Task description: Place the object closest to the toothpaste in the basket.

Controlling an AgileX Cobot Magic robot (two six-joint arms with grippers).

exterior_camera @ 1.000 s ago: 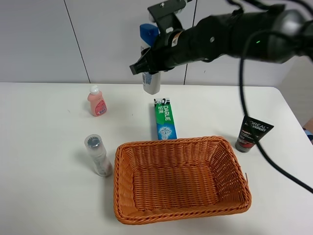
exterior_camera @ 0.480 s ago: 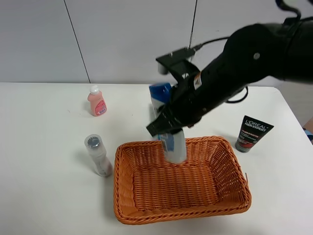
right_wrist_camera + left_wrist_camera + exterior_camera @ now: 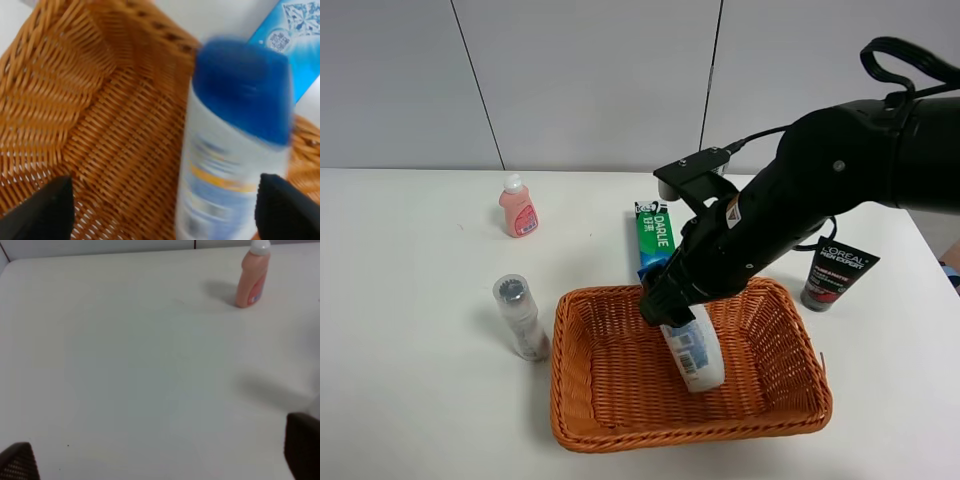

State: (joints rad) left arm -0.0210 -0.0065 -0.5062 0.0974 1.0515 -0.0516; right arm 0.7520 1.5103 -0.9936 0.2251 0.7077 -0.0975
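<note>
The white bottle with a blue cap (image 3: 693, 352) leans inside the orange wicker basket (image 3: 578, 398), its cap toward the far rim. My right gripper (image 3: 663, 303) hangs just above it. In the right wrist view the bottle (image 3: 234, 150) is blurred between the gripper's (image 3: 166, 202) widely spread fingers, with a gap on one side, so the gripper is open. The green and blue toothpaste box (image 3: 655, 241) lies just behind the basket; its blue end shows in the right wrist view (image 3: 300, 40). My left gripper (image 3: 160, 457) is open and empty over bare table.
A pink bottle (image 3: 518, 207) stands at the back left, also in the left wrist view (image 3: 251, 276). A clear bottle (image 3: 520, 318) stands left of the basket. A black tube (image 3: 836, 272) stands to its right.
My right arm carried the bottle from above the toothpaste down into the basket. The bottle now rests tilted on the basket floor with the fingers spread apart around it.
</note>
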